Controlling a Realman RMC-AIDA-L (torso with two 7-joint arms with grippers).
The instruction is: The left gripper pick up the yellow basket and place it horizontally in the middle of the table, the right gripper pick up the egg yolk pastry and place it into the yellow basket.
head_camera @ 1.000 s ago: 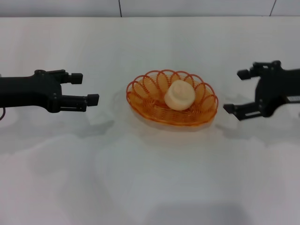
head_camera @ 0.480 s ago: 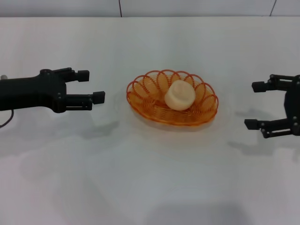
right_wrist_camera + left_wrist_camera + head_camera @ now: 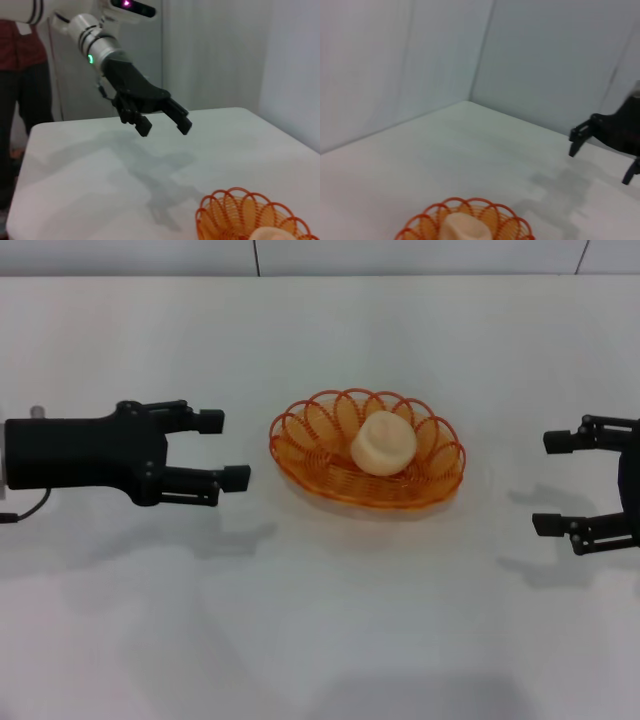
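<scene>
The yellow basket (image 3: 367, 449) lies flat in the middle of the white table (image 3: 320, 620). The egg yolk pastry (image 3: 383, 442) sits inside it, toward its right half. My left gripper (image 3: 223, 449) is open and empty, hovering just left of the basket. My right gripper (image 3: 551, 482) is open and empty, well to the right of the basket near the view's edge. The left wrist view shows the basket (image 3: 465, 225) with the pastry (image 3: 464, 228) and the right gripper (image 3: 602, 155) beyond. The right wrist view shows the left gripper (image 3: 164, 122) and the basket (image 3: 252, 215).
A pale wall runs along the table's far edge (image 3: 320, 258). In the right wrist view a person in a red top (image 3: 20, 55) stands beyond the table's end.
My left gripper has moved right, toward the basket. My right gripper has moved right and away from the basket. Basket and pastry have not moved.
</scene>
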